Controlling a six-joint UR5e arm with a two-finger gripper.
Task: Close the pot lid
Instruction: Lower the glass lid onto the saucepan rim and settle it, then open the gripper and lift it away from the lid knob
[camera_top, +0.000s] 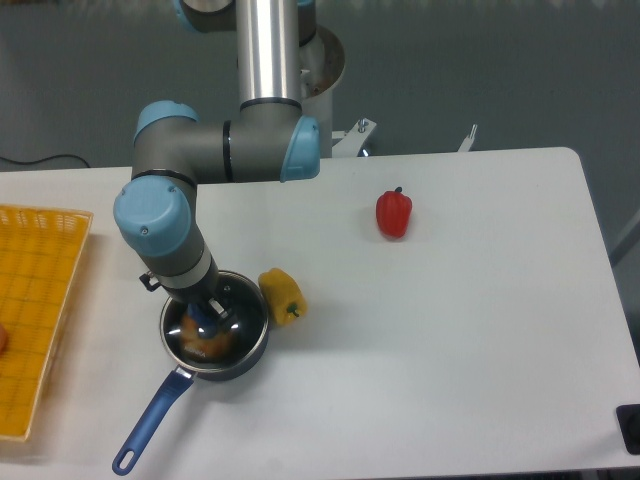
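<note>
The dark pot (254, 348) stands at the front left of the white table, its long blue handle (150, 424) pointing toward the front edge. The glass lid (240, 313) lies over the pot's mouth, and an orange item shows through it. My gripper (206, 314) reaches straight down onto the lid's centre. Its fingers are closed around the blue knob, which is mostly hidden by them.
A yellow pepper (283, 295) lies against the pot's right side. A red pepper (393, 213) sits further right and back. A yellow basket (35, 310) occupies the left edge of the table. A dark object sits at the front right corner.
</note>
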